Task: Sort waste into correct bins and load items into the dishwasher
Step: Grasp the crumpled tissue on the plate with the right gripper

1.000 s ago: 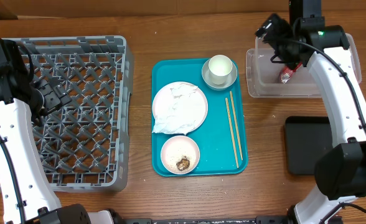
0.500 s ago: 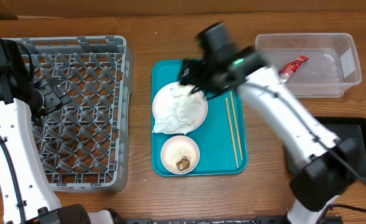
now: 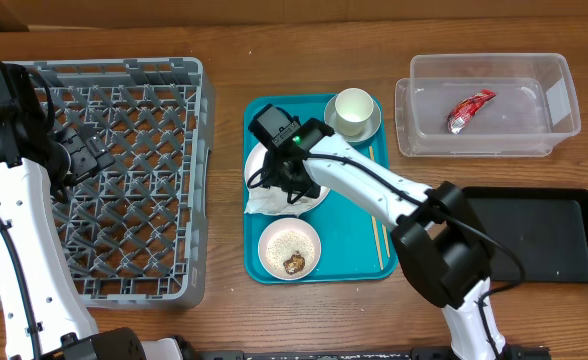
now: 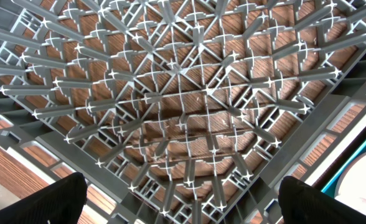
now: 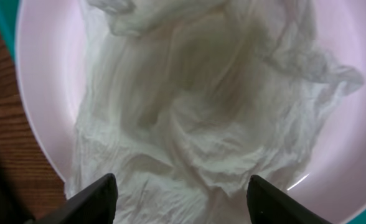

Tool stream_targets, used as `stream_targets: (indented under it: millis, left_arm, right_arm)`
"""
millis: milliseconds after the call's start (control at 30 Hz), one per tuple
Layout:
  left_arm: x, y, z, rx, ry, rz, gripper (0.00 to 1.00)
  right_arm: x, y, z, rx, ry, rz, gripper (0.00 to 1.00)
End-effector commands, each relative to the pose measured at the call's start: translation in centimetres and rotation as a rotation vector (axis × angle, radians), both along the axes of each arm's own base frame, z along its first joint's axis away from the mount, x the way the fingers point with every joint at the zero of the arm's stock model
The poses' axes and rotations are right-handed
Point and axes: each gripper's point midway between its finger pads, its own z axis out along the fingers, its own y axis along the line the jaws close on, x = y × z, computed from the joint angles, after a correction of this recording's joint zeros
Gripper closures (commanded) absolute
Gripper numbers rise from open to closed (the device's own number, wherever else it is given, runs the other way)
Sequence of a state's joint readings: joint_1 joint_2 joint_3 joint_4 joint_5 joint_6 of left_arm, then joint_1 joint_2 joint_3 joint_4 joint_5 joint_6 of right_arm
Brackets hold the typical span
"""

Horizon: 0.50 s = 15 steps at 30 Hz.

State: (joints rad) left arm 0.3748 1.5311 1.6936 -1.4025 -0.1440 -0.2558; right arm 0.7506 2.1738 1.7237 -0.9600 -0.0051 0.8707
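Right wrist: napkin (image 5: pixel 195 124) between wide fingers (image 5: pixel 91 198)

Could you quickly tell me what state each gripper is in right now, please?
Left gripper: open, empty, above the dish rack.
Right gripper: open, holding nothing, over the napkin on the plate.

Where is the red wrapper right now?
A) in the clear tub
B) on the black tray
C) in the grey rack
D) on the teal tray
A: the red wrapper lies inside the clear tub at the table's far right, away from the other places.
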Motion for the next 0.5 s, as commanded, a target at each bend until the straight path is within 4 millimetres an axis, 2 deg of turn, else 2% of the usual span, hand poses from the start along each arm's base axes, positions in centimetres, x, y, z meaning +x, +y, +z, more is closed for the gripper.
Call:
stream_targets:
  millis: [0,200,333,467]
  left_arm:
    - [0.0,0.2,1.5,0.025,-0.040,0.003,0.00]
    - [0.0,0.2,1.5,0.025,-0.040,0.003,0.00]
    - [0.0,0.2,1.4,0.025,-0.040,0.003,0.00]
    - [0.0,0.2,1.4,0.025,-0.040,0.002,0.00]
  right_arm:
    - [-0.4,0.4,-1.0,0.006,0.027,-0.011,0.35]
    - [-1.3,0.6,-3.9,-0.048,0.057,0.007,0.40]
    - [-1.7,0.7,-4.7,-0.082,0.048,0.022,0.57]
    - [-1.5,0.9,-3.6,-0.083,0.036,0.025,0.80]
